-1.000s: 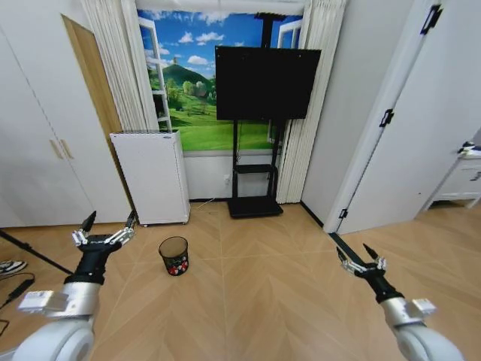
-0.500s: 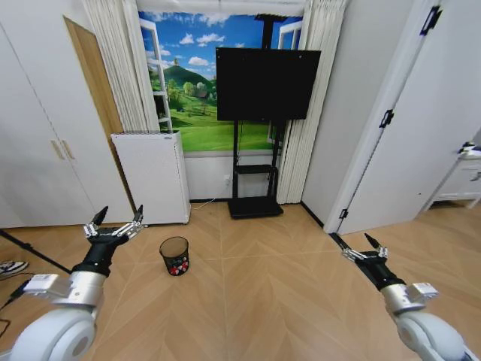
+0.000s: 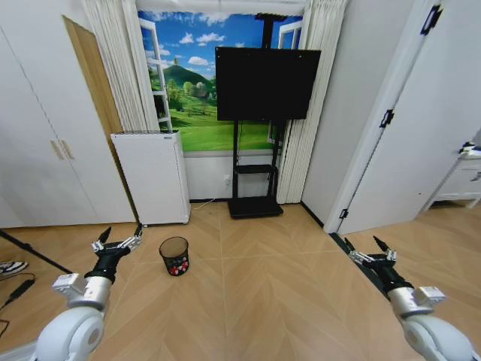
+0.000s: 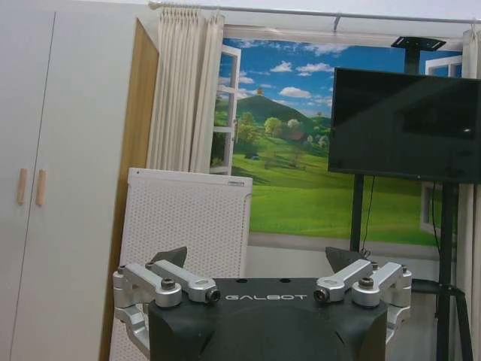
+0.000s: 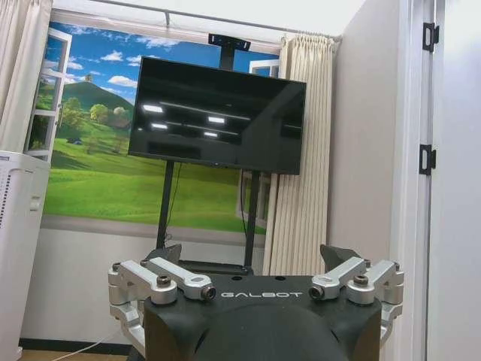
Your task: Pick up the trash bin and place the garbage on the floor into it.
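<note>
The trash bin (image 3: 174, 256), a small black mesh basket, stands upright on the floor (image 3: 270, 293) left of centre. Red-and-white bits show low on its side; I cannot tell whether they are the garbage, or whether they lie inside or behind it. My left gripper (image 3: 122, 233) hovers open to the left of the bin, a short gap away, holding nothing. My right gripper (image 3: 363, 244) hangs open over bare floor far to the right. In the wrist views the left gripper (image 4: 259, 259) and the right gripper (image 5: 252, 256) both have their fingers spread, facing the far wall.
A tall white perforated appliance (image 3: 152, 177) stands against the wall behind the bin. A TV on a black stand (image 3: 255, 203) is at the back centre. White doors (image 3: 421, 128) close the right side. A black pole (image 3: 34, 253) and a shoe (image 3: 9, 266) lie at far left.
The left arm has sunk lower in the head view. The left gripper has drifted right toward the bin, the right gripper up and to the right. The bin has not moved.
</note>
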You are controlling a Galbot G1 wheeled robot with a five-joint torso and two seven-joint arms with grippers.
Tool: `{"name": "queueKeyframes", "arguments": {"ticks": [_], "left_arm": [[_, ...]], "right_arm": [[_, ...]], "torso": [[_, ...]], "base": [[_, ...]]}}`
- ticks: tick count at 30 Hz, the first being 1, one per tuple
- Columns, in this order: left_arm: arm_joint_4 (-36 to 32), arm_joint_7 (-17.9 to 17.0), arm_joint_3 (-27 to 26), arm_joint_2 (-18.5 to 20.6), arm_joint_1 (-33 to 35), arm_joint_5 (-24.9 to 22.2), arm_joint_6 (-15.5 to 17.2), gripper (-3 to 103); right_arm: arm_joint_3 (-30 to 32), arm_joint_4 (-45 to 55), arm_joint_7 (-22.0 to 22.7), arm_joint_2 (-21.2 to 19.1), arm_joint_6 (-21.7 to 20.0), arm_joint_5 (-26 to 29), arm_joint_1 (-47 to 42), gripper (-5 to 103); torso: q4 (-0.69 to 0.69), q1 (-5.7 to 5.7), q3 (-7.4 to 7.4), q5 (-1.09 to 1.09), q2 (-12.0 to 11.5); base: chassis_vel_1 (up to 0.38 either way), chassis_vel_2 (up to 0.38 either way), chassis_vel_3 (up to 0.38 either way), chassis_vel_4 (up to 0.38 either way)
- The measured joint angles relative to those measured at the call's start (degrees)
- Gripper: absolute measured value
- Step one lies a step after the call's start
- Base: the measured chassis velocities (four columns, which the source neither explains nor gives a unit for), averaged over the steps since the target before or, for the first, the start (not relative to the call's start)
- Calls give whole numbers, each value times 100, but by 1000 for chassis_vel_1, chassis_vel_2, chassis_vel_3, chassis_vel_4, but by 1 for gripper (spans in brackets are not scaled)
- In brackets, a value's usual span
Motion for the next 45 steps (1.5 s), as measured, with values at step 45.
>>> {"name": "queueKeyframes", "arguments": {"ticks": [45], "left_arm": [[-248,29,-68,-56,133,57,67,100]], "right_arm": [[28,66,146,76,-7,-220,-132,100]], "torso": [[-1,0,0,1,0]], "base": [[0,0,0,0]]}}
